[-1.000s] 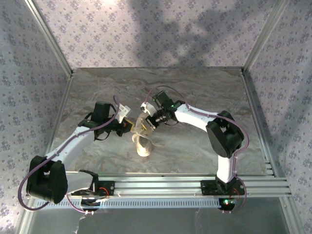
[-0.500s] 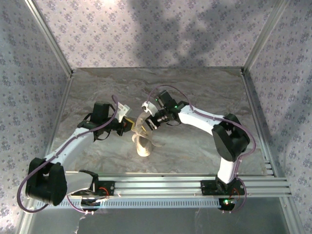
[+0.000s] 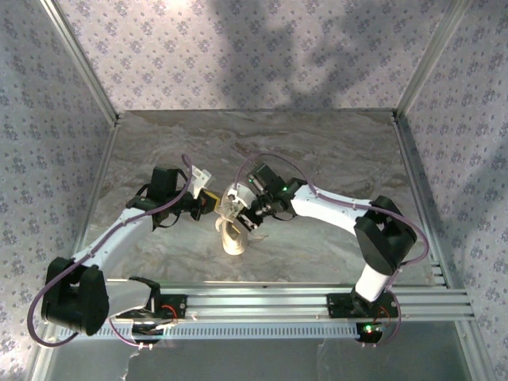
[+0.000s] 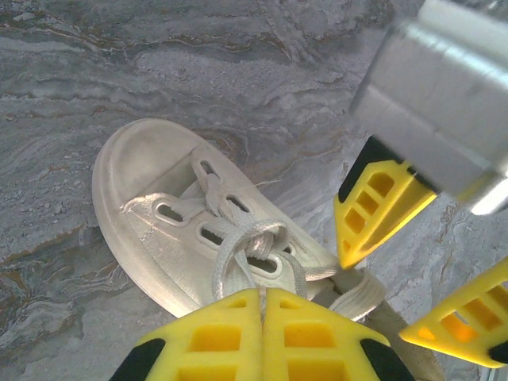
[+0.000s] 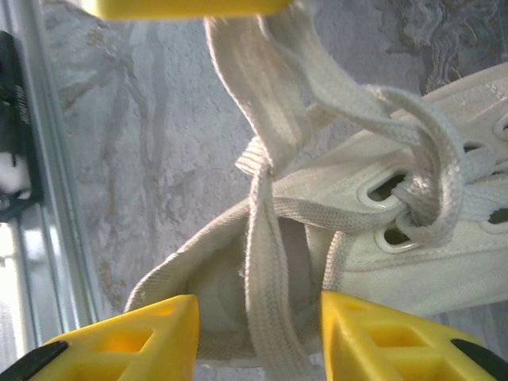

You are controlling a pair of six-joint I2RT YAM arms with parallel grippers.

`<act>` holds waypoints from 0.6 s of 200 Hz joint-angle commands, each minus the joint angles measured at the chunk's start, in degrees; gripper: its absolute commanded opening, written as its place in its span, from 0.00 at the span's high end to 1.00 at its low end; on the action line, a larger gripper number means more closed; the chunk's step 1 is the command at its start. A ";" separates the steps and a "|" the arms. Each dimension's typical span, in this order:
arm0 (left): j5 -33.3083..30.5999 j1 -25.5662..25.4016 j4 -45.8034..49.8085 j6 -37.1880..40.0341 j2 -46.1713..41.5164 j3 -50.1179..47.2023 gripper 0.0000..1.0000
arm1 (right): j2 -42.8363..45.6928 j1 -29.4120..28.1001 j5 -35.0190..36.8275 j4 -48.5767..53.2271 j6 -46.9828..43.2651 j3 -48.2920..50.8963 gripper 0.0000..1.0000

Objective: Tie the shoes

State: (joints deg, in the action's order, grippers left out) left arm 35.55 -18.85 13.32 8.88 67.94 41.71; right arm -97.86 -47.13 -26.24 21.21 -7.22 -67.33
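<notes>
The cream-white sneaker (image 3: 233, 240) lies on the table, with its heel toward the near rail. In the left wrist view the shoe (image 4: 151, 198) shows its eyelets and a half knot of white lace (image 4: 252, 235). My left gripper (image 4: 262, 295) is shut on a lace strand that runs down from that knot. My right gripper (image 5: 258, 302) is open above the heel opening of the shoe (image 5: 413, 246), and a flat lace (image 5: 266, 262) hangs between its fingers without touching them. From above, the left gripper (image 3: 212, 203) and right gripper (image 3: 236, 213) stand close together over the shoe.
A grey marbled tabletop (image 3: 317, 159) lies inside patterned fabric walls (image 3: 48, 119). An aluminium rail (image 3: 278, 300) runs along the near edge, and a stretch of the rail (image 5: 36, 206) appears in the right wrist view. There is free room behind and to both sides of the shoe.
My right arm has swung nearer, bringing its gripper over the shoe's heel. The left arm has held still with the lace.
</notes>
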 commanded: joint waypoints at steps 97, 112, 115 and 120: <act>1.72 -0.40 -1.02 0.26 -0.55 0.28 1.00 | 3.99 -3.24 12.57 -0.11 -4.38 1.30 0.94; 1.58 -0.40 -1.09 0.39 -0.49 0.23 1.00 | 4.72 -3.21 11.80 0.85 -4.21 0.78 0.94; 1.57 -0.42 -1.10 0.47 -0.51 0.21 1.00 | 4.78 -3.15 11.70 1.05 -4.14 0.66 0.94; 1.46 -0.40 -1.08 0.43 -0.40 0.21 1.00 | 4.87 -3.02 11.53 1.43 -4.04 0.46 0.94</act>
State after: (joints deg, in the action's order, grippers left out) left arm 35.53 -18.87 13.30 8.91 67.94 41.71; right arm -96.03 -50.19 -14.04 21.74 -10.20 -66.13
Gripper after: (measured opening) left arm 0.057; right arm 0.060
